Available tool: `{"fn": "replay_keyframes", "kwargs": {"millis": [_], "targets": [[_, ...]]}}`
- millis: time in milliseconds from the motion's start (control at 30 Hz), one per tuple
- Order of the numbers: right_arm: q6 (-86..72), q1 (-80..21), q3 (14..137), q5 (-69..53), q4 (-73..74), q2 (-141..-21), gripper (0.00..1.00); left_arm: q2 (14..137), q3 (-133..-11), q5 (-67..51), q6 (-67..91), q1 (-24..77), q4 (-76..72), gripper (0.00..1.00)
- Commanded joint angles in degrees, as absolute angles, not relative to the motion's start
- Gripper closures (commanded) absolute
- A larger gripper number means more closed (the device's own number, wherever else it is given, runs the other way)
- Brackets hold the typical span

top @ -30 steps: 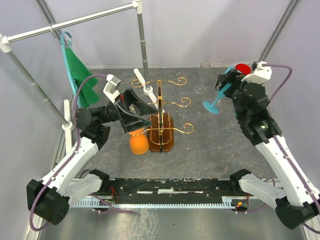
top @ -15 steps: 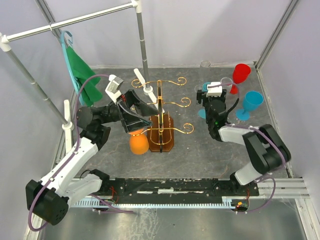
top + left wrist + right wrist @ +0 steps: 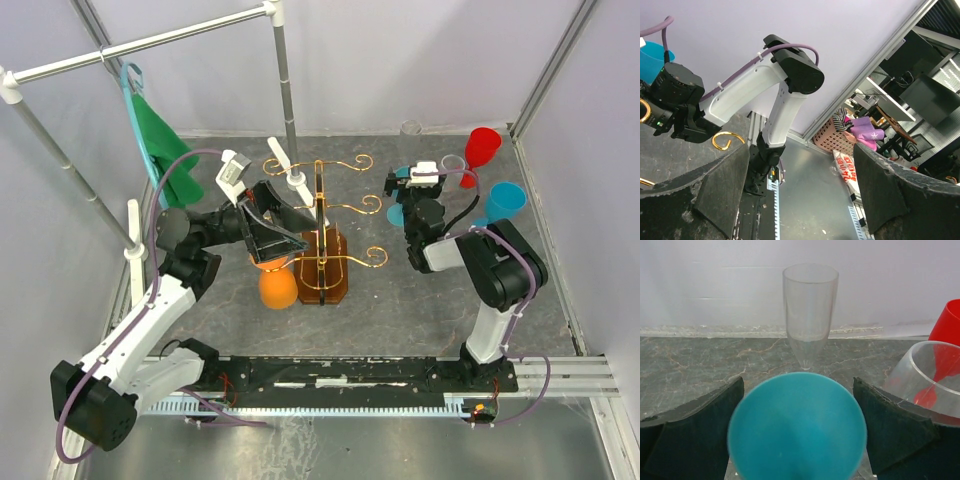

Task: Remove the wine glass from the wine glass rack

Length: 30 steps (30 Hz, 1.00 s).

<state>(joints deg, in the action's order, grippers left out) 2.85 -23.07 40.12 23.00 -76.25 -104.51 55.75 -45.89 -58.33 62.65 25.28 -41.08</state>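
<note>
The gold wire wine glass rack (image 3: 322, 210) stands mid-table on its dark wooden base (image 3: 335, 285). An orange wine glass (image 3: 278, 288) sits at its left side, below my left gripper (image 3: 290, 228). That gripper is open and empty; its wrist view (image 3: 800, 195) shows my right arm, the wall and floor between the fingers and a gold scroll (image 3: 722, 141). My right gripper (image 3: 405, 195) is low, right of the rack, and open. A teal wine glass (image 3: 395, 213) sits between its fingers; its round teal face (image 3: 797, 427) reaches both fingers (image 3: 695, 432).
A second teal glass (image 3: 505, 200), a red glass (image 3: 482, 145) and a clear glass (image 3: 935, 375) stand at the back right. A clear flute (image 3: 810, 315) stands by the back wall. A green cloth (image 3: 155, 140) hangs from the pipe frame (image 3: 285, 90) at the left.
The right arm held a teal glass raised at the right a second ago; it has since folded down low beside the rack, and a teal glass now stands at the back right. The left arm barely moved.
</note>
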Motion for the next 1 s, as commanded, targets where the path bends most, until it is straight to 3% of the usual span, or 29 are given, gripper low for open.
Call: {"fn": "replay_keyframes", "kwargs": {"millis": [0, 367, 700, 833, 967], "targets": [[3.2, -22.5, 41.9, 20.8, -82.6, -105.8, 0.02, 54.9, -48.4, -57.1, 58.8, 25.7, -40.4, 0.10], [4.9, -22.5, 38.6, 20.9, -82.6, -102.3, 0.00, 54.9, -47.7, -57.2, 58.5, 25.6, -40.3, 0.10], [3.1, -22.5, 30.0, 9.8, -81.5, -84.2, 0.00, 52.8, -47.9, -55.6, 55.8, 25.7, -34.4, 0.10], [1.4, -22.5, 30.5, 5.3, -63.7, -71.6, 0.00, 50.0, -49.8, -52.2, 50.7, 25.7, -21.4, 0.11], [-0.4, -22.5, 35.7, 5.8, -40.3, -59.0, 0.00, 47.4, -54.3, -46.6, 46.1, 25.7, -4.4, 0.19]]}}
